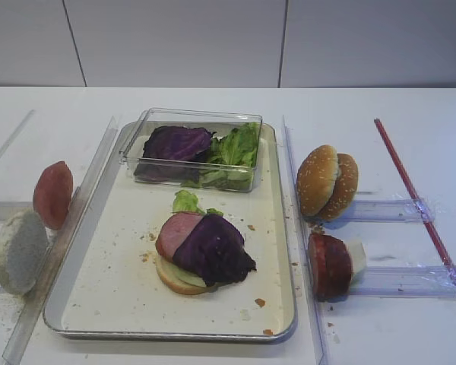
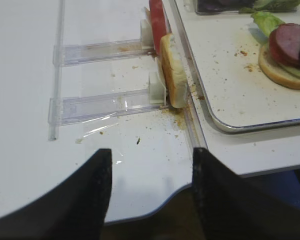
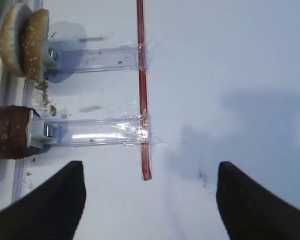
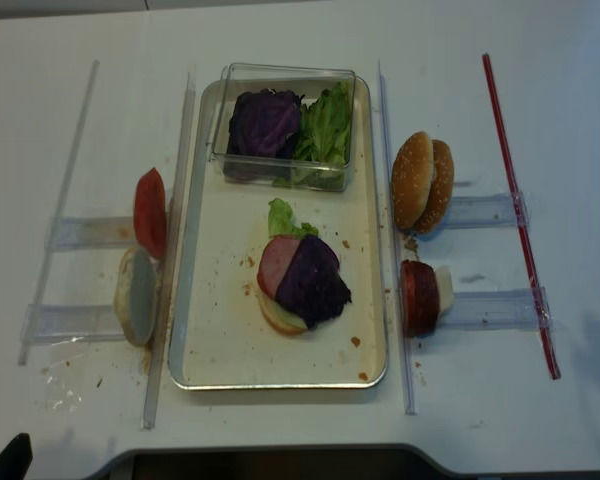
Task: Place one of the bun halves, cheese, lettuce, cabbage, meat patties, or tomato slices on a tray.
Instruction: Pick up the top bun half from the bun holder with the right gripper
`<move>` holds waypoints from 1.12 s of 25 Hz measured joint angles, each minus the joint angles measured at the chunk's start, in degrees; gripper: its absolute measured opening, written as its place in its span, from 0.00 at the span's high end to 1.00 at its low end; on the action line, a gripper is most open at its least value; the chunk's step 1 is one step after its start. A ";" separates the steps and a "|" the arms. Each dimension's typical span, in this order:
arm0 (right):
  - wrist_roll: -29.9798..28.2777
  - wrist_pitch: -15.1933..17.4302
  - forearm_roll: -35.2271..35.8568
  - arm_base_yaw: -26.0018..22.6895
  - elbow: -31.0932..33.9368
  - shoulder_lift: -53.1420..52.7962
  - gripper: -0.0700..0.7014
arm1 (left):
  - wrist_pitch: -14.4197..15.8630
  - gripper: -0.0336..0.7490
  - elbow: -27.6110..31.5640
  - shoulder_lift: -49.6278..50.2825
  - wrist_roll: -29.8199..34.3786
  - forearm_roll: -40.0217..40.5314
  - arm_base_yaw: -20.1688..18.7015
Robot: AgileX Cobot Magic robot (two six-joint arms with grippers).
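Right wrist view — bun halves (image 3: 24, 41) lying far-left of the released right claw (image 3: 147, 200).
They are standing on edge, right of the tray (image 1: 283, 251) — right arm sitting nearer.

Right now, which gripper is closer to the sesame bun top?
Right. The right gripper hovers open over bare table near the sesame bun top; the left gripper is open left of the tray.

A metal tray (image 1: 283, 304) showed a shiny silver rim and a matt cream floor speckled with crumbs. The box (image 1: 247, 125) at its far edge was clear glossy plastic. Cabbage (image 1: 214, 247) looked wrinkled and veined, lettuce (image 1: 185, 201) crinkly. The bun halves (image 1: 318, 179) had a seeded, golden crust. The white table (image 1: 410, 106) looked smooth
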 joint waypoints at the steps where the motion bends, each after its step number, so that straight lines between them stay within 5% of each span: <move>1: 0.00 0.13 0.27 0.00 -1.30 2.37 0.19 | 0.00 0.51 0.00 0.00 0.00 0.00 0.00; 15: 0.23 3.54 5.83 0.15 -18.82 27.64 0.19 | 0.00 0.51 0.00 0.00 0.00 0.00 0.00; 28: 3.78 2.52 6.23 12.37 -31.47 43.59 0.19 | 0.00 0.51 0.00 0.00 0.00 0.00 0.00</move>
